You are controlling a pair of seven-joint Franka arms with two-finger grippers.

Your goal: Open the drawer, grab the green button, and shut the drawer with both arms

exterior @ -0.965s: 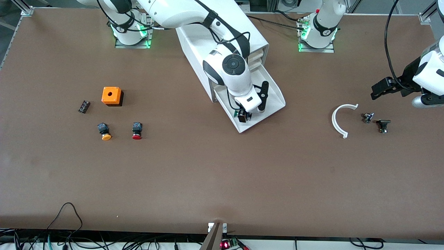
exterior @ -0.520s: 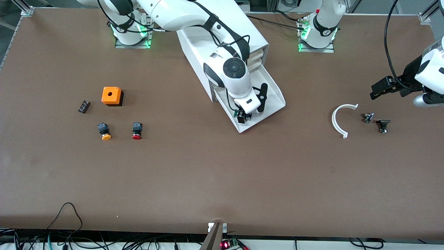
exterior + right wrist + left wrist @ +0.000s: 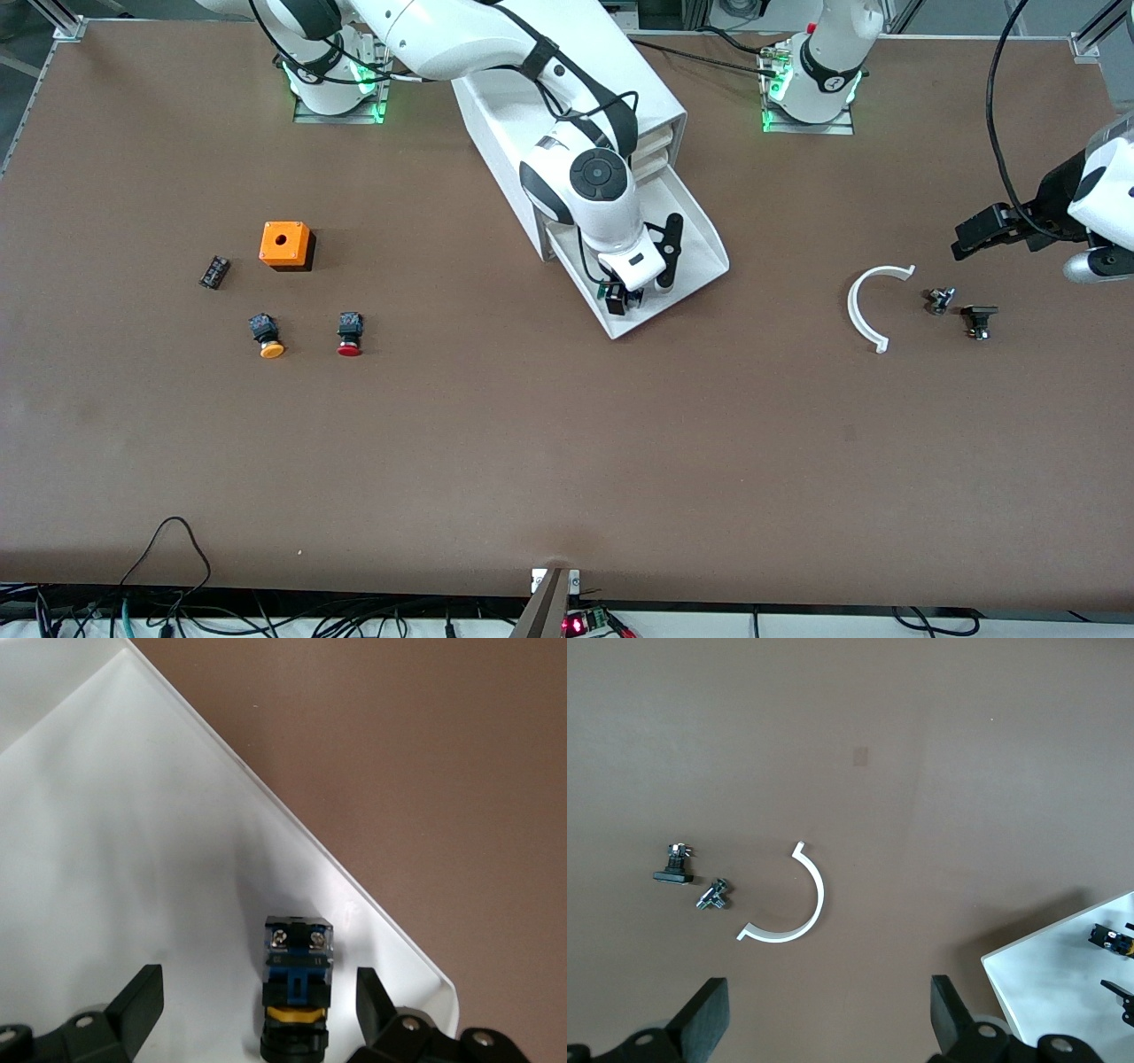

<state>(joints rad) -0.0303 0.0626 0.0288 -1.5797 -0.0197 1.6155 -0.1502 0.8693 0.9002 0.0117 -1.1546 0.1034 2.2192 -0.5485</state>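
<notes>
The bottom drawer [image 3: 702,237] of the white cabinet [image 3: 657,99] stands pulled out. The button [image 3: 297,985] lies in it near its front corner, showing its black body, blue part and yellow ring; its cap is hidden. It also shows in the front view [image 3: 617,299] and in the left wrist view [image 3: 1109,937]. My right gripper [image 3: 645,280] is down in the drawer, open, with one finger on each side of the button and not touching it [image 3: 257,999]. My left gripper [image 3: 976,232] is open and empty above the table beside a white arc [image 3: 799,908].
The white arc [image 3: 864,306] and two small dark parts [image 3: 939,299] [image 3: 978,319] lie toward the left arm's end. An orange box [image 3: 285,245], a yellow-capped button [image 3: 267,337], a red-capped button [image 3: 350,334] and a small black piece [image 3: 213,271] lie toward the right arm's end.
My right gripper has sunk a little deeper into the drawer around the button. My left gripper has drifted slightly toward the left arm's end of the table.
</notes>
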